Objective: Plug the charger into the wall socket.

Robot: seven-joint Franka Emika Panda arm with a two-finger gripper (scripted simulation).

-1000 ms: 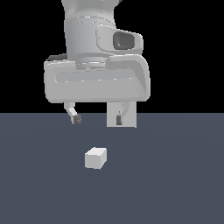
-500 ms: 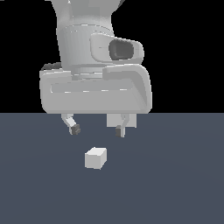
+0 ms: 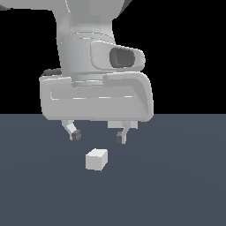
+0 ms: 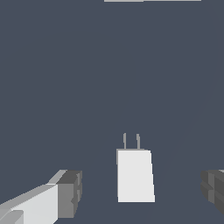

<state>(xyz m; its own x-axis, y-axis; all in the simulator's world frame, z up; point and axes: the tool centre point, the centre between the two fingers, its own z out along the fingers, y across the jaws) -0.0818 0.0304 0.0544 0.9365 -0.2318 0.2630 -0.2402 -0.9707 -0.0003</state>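
The charger (image 3: pixel 96 159) is a small off-white block lying on the dark floor. In the wrist view the charger (image 4: pixel 134 175) shows two thin prongs pointing away from the hand. My gripper (image 3: pixel 98 137) hangs just above it, open, with nothing held. In the wrist view the gripper (image 4: pixel 141 191) has one finger on each side of the block, both apart from it. The wall socket (image 3: pixel 132 125) is mostly hidden behind the hand; only a pale strip shows. A pale edge of the wall socket (image 4: pixel 151 0) also shows in the wrist view.
The dark grey floor (image 3: pixel 185 185) runs flat all around the charger. Above its far edge the background is black. The bulky white hand (image 3: pixel 97 95) covers much of the scene's middle.
The hand has come down toward the charger and looms larger. Its fingers have stayed open. The charger has not moved.
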